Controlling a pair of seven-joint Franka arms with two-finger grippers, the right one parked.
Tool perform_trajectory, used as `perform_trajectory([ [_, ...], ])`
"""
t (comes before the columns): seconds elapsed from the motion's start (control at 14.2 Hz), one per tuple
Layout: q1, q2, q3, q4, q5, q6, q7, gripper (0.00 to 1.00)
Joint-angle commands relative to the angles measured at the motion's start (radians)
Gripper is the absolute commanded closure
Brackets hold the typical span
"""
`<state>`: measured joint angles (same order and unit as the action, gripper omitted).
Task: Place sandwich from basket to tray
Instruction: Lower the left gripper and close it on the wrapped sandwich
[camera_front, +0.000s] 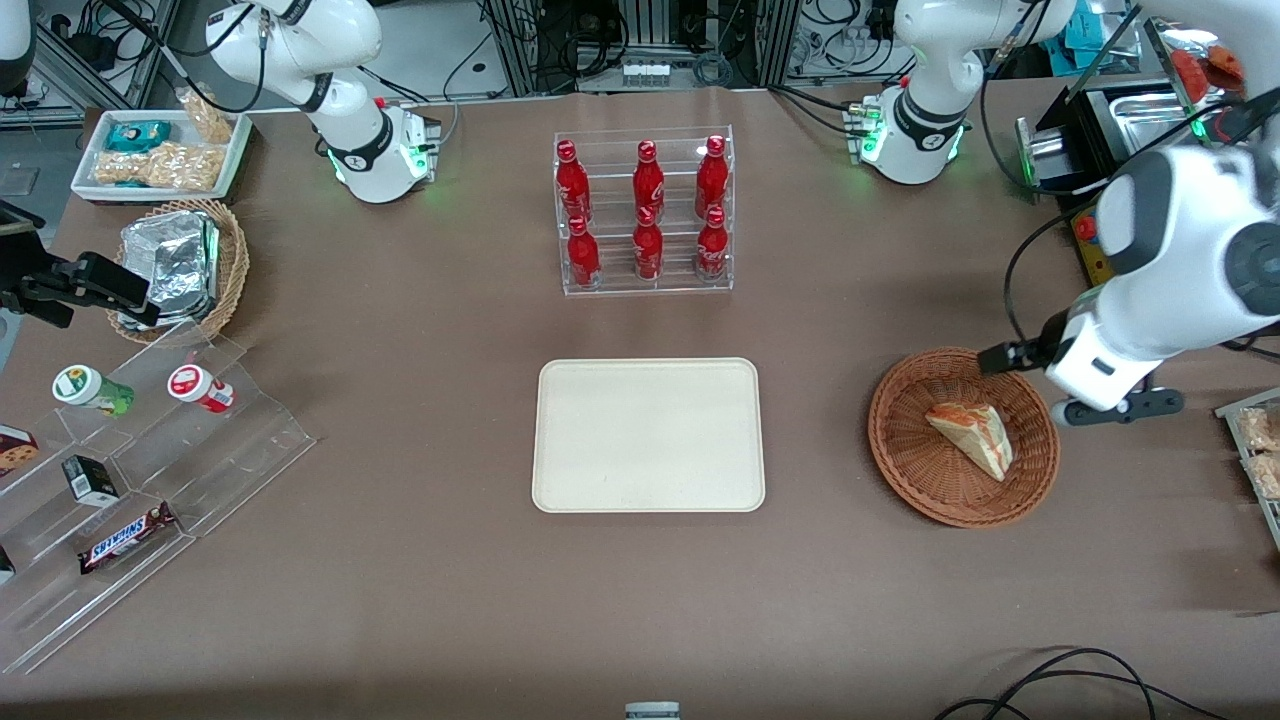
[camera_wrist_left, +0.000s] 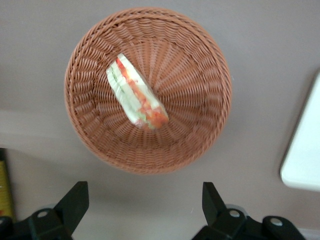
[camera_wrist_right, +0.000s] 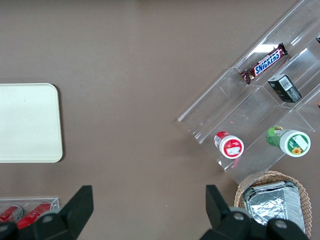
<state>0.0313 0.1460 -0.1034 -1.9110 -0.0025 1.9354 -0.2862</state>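
The sandwich (camera_front: 972, 432) (camera_wrist_left: 137, 95), a pale wedge with red-orange and green layers, lies in the reddish-brown wicker basket (camera_front: 900, 450) (camera_wrist_left: 200, 75) toward the working arm's end of the table. My left gripper (camera_front: 1095, 388) (camera_wrist_left: 145, 192) hovers above the basket, a little farther from the front camera than the sandwich. Its black fingers (camera_wrist_left: 75, 200) stand wide apart with nothing between them, so it is open. The cream tray (camera_front: 648, 435) (camera_wrist_left: 305, 150) lies bare at mid-table, beside the basket.
A clear rack of red bottles (camera_front: 645, 215) stands farther from the front camera than the tray. A stepped acrylic display (camera_front: 150, 470), a smaller foil-pack basket (camera_front: 185, 265) and a white snack tray (camera_front: 160, 150) sit at the parked arm's end. Snack packs (camera_front: 1260, 450) lie near the working arm's table edge.
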Motion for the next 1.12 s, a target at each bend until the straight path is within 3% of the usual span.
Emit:
perform_trajectory([
  [0.0, -0.007, -0.002, 0.005, -0.106, 0.003, 0.172, -0.221, 0.0],
  [0.21, -0.004, 0.099, 0.008, -0.097, 0.001, 0.296, -0.526, 0.0],
  [0.63, -0.004, 0.234, 0.051, -0.065, 0.001, 0.307, -0.622, 0.01],
  [0.7, -0.005, 0.244, 0.054, -0.059, 0.001, 0.309, -0.649, 0.24],
  [0.77, -0.005, 0.25, 0.054, -0.051, 0.001, 0.309, -0.707, 0.61],
  [0.84, -0.005, 0.265, 0.054, -0.024, 0.001, 0.303, -0.773, 0.83],
  [0.91, -0.005, 0.286, 0.054, -0.001, 0.002, 0.292, -0.833, 0.9],
  [1.05, -0.01, 0.287, 0.054, 0.001, 0.004, 0.272, -0.858, 0.94],
])
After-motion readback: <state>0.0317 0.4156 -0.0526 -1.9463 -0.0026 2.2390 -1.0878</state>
